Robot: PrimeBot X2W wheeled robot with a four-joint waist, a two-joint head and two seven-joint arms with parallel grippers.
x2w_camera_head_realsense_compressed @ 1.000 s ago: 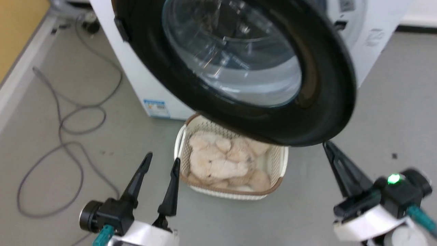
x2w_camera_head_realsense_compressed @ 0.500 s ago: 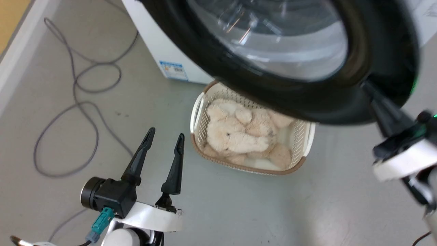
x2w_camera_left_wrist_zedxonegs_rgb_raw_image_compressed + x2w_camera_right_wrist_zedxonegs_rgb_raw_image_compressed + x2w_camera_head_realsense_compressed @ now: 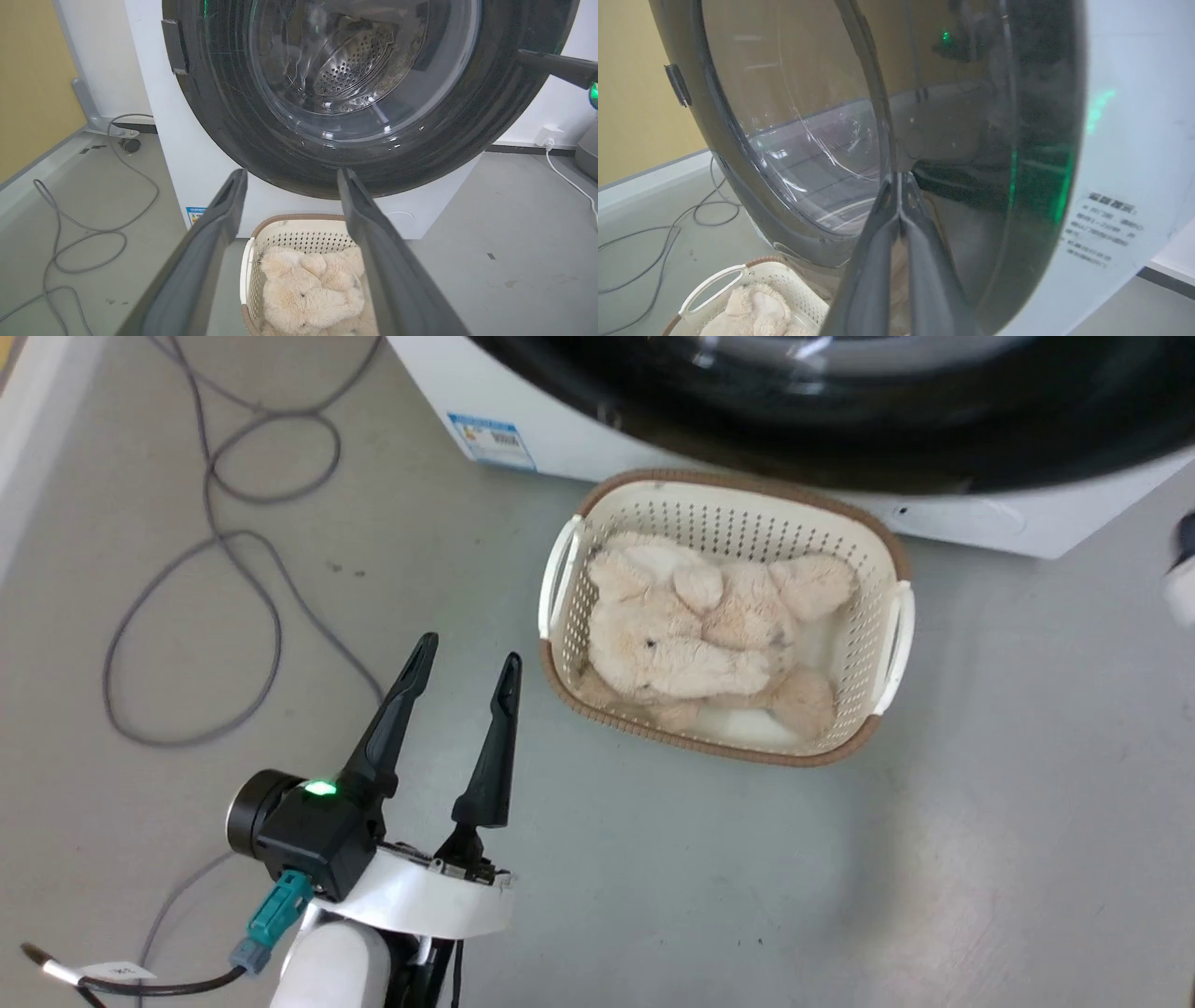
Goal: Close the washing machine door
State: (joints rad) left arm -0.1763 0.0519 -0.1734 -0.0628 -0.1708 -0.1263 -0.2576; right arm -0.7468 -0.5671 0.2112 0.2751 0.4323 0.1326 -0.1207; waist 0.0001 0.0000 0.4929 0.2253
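Basket (image 3: 901, 616): centre frame, holds plush toy (image 3: 681, 644).
Left hand (image 3: 470, 649): released, empty.
Right hand (image 3: 900, 176): clenched, tips against washing machine door (image 3: 1031, 116).

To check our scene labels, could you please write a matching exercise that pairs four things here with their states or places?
Things:
1. left gripper
2. right gripper
3. plush toy
4. grey cable

States or places:
A. lying in the laundry basket
B. looped on the floor
C. open
D. shut, tips at the washing machine door

Pairs: 1-C; 2-D; 3-A; 4-B
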